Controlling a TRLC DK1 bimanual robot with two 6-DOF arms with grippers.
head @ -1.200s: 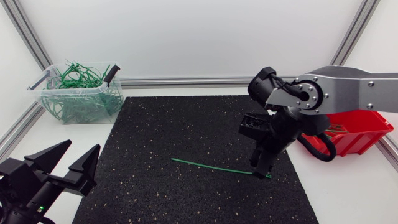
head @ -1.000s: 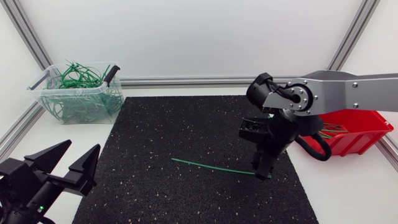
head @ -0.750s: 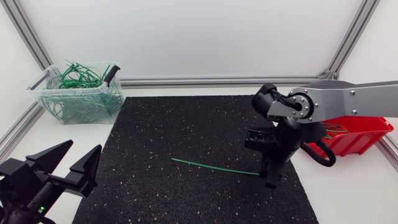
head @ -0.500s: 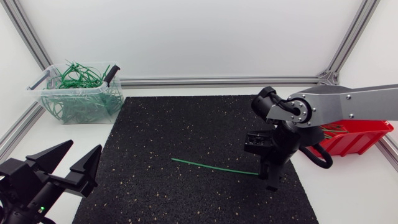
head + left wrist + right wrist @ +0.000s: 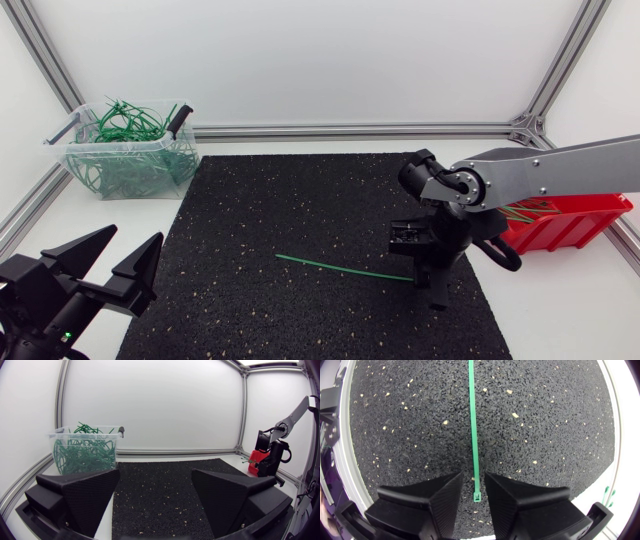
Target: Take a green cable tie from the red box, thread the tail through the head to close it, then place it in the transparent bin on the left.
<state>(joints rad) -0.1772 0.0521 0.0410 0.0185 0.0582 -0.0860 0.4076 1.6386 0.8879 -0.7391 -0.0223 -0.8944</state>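
A green cable tie (image 5: 340, 268) lies flat on the black mat, its head end toward the right. My right gripper (image 5: 428, 283) points down over that head end. In the right wrist view the tie (image 5: 472, 425) runs straight ahead from between the fingers (image 5: 440, 497), and its head lies in the narrow gap without either finger visibly touching it. The gripper (image 5: 475, 497) is open. My left gripper (image 5: 105, 262) rests open and empty at the near left corner, also seen as (image 5: 155, 495). The red box (image 5: 560, 232) is at the right edge, the transparent bin (image 5: 120, 175) at the far left.
The bin (image 5: 85, 452) holds several looped green ties and has a black-handled latch. More green ties lie in the red box (image 5: 255, 456). The black mat (image 5: 300, 200) covers the table's middle, and metal frame rails run along the back and sides.
My right gripper has shifted a little toward the near right and come down over the tie's head end, with its fingers drawing closer together. The tie and the left arm have not moved.
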